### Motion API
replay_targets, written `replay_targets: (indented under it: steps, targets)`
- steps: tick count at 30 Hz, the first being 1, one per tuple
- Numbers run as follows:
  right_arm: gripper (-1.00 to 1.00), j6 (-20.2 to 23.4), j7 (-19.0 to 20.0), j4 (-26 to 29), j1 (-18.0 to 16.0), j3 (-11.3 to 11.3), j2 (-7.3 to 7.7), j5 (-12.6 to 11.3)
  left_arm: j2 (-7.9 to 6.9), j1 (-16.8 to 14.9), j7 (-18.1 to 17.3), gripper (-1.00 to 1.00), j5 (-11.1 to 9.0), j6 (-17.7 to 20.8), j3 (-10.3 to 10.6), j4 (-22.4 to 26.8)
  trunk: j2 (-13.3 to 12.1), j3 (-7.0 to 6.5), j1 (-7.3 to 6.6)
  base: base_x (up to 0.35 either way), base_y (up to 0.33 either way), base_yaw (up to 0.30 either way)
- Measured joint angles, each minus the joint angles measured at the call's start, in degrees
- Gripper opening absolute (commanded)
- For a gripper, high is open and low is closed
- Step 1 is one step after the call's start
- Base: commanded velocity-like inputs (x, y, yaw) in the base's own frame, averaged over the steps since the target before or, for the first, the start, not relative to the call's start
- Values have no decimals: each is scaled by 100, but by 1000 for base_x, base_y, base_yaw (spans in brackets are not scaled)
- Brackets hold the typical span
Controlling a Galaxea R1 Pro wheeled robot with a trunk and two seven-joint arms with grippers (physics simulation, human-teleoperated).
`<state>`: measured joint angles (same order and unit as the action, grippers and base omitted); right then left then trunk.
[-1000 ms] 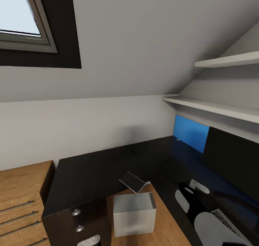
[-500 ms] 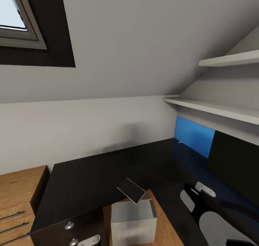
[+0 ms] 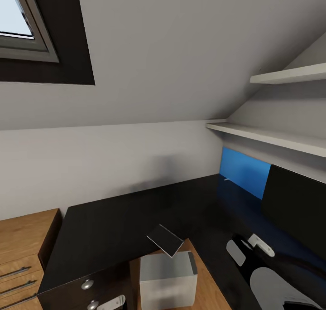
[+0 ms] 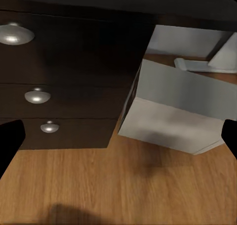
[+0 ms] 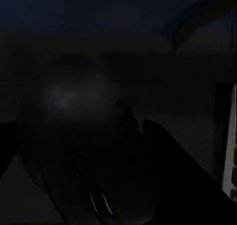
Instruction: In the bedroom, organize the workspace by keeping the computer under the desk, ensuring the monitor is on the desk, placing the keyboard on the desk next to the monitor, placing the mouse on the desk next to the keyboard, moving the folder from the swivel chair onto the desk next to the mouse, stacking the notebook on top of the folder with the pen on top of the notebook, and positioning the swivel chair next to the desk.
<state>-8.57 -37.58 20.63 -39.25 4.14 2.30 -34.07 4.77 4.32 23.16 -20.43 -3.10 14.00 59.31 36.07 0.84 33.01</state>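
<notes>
The black desk (image 3: 117, 224) runs along the wall and turns right. On its inner edge lies the dark notebook (image 3: 165, 239), tilted. On the wood floor below stands the light grey computer (image 3: 167, 273), which the left wrist view has as the computer (image 4: 173, 111) beside the drawer unit (image 4: 69, 67). My left gripper (image 4: 118, 141) hangs open in front of them, holding nothing. The black monitor (image 3: 296, 205) stands at the right. My right arm (image 3: 271, 283) reaches over the desk there. In the dark right wrist view, my right gripper (image 5: 84, 161) is shut on the round black mouse (image 5: 74, 116).
A wooden dresser (image 3: 22, 246) stands left of the desk. Two white shelves (image 3: 271, 138) and a blue wall panel (image 3: 244, 169) sit above the desk's right wing. The ceiling slopes low overhead, with a skylight (image 3: 18, 24) at the upper left.
The head camera turned a little since a second ago, so the whole picture shifted and the keyboard left the lower right corner. In the last half second almost nothing moved.
</notes>
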Motion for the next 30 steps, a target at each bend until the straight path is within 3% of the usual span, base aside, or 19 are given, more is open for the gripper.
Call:
replay_targets:
  steps: [3,4,7,10,14,25,30]
  targets:
    - [-100,-142,-413,12,0,13,-108,-34,-3,0,3,100,-5,0,-5,10,0,0,0,0,0,0]
    - [-100,-283,-502,12,0,62,-129,-163,-1,0,4,100,-6,0,-3,10,0,0,0,0,0,0]
    - [-100,-498,-571,13,-1,197,-143,-653,0,0,4,100,-7,0,-1,13,0,0,0,0,0,0]
    - [-100,-601,-589,14,-1,311,-135,-1299,0,0,4,100,-7,0,0,15,0,0,0,0,0,0]
    - [-100,-710,-585,15,-1,356,-130,-1846,0,0,4,100,-7,0,0,15,0,0,0,0,0,0]
    - [-100,-789,-577,45,0,328,-125,-1957,2,1,12,100,-7,5,2,12,0,0,0,0,0,0]
    - [-100,-790,-550,65,0,325,-87,-1935,8,0,13,100,-7,8,8,7,199,89,109,0,0,0]
